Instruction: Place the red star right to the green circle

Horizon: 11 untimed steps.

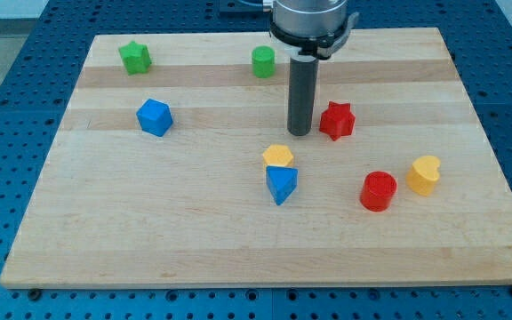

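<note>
Here my tip [300, 133] stood just left of the red star [337, 120], holding nothing; the green circle [263, 61] lay at the view's top centre.

Board: pale wooden board [238, 249], laid flat, rectangular, grain in lengthwise strips.
Surround: blue perforated table [7, 107], visible on all sides of the board.
Green star [135, 58]: near the board's top left corner, well apart from all other non-task blocks.
Blue block [155, 116]: faceted, exact shape unclear; below and slightly right of the green star.
Yellow block [278, 156]: faceted, near board centre, touching or just above the blue triangular block.
Blue triangular block [282, 184]: point toward the view's bottom.
Red cylinder [379, 190]: upright, right of centre.
Yellow heart [424, 174]: just right of the red cylinder, apart.
</note>
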Each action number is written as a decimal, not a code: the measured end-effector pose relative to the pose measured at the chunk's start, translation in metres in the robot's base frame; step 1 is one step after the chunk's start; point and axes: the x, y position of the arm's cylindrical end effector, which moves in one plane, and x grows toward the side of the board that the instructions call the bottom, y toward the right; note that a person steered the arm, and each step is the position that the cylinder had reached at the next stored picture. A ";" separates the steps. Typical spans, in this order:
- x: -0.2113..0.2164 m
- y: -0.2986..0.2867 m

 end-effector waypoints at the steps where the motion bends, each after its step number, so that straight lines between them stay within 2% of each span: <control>1: 0.000 0.021; 2: 0.001 0.037; 5: 0.022 0.029; 7: -0.052 0.095; 8: -0.089 0.109; 9: -0.100 0.111; 10: -0.092 0.104; 11: -0.049 0.082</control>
